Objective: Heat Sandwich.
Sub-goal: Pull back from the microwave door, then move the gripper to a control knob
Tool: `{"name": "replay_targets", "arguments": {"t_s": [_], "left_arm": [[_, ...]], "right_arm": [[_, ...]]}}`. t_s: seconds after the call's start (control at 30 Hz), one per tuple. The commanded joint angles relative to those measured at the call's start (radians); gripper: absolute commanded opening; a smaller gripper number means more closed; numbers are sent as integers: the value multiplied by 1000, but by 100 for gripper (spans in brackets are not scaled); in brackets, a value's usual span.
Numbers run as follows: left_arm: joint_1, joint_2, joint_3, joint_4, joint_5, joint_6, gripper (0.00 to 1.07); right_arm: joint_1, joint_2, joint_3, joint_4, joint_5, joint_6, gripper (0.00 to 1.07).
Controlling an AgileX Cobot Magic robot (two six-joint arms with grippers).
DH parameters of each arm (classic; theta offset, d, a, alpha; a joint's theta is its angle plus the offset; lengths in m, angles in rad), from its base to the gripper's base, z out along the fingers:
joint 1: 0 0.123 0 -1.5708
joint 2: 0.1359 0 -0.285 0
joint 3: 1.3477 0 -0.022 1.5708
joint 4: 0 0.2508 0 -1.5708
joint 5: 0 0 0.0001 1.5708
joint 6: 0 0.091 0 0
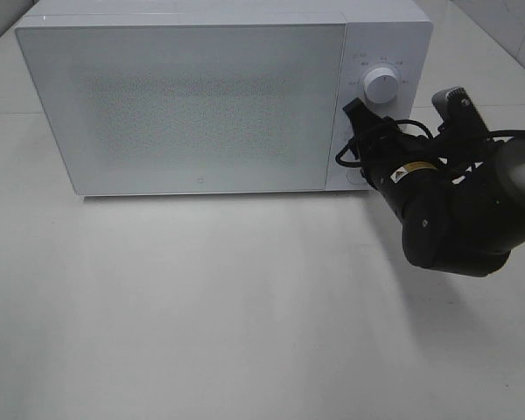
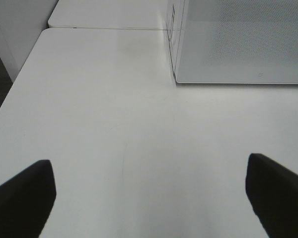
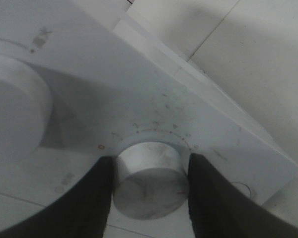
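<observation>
A white microwave [image 1: 192, 105] stands with its door closed. The right gripper [image 3: 150, 163] is clamped on the microwave's lower dial [image 3: 150, 191], with 1 black finger pressed to each side. A 2nd, larger dial [image 1: 381, 86] sits just above the gripper. The left gripper [image 2: 149, 198] hangs with its fingers spread wide over the bare table [image 2: 114, 114], holding nothing. The sandwich is not visible and is probably ahead of the right gripper, behind the frosted door. It is likely soft, light and easily squashed, so a gentle hold across its sides would suit.
</observation>
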Motion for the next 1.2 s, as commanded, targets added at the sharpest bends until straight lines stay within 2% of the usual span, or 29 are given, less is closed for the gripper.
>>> {"name": "replay_targets", "arguments": {"t_s": [0.03,0.13,0.3,0.43,0.73,1.2], "left_arm": [[3,-26,4,-5,-7,-1,98],[3,-26,4,-5,-7,-1,98],[3,-26,4,-5,-7,-1,98],[3,-26,4,-5,-7,-1,98],[3,-26,4,-5,-7,-1,98],[3,-26,4,-5,-7,-1,98]], "right_arm": [[8,-11,-26,-108,-104,161,11],[8,-11,-26,-115,-118,292,11],[8,-11,-26,-127,-139,378,11],[8,-11,-26,-124,-144,569,11],[8,-9,-26,-123,-190,775,11],[6,-9,-26,-131,-193,721,13]]}}
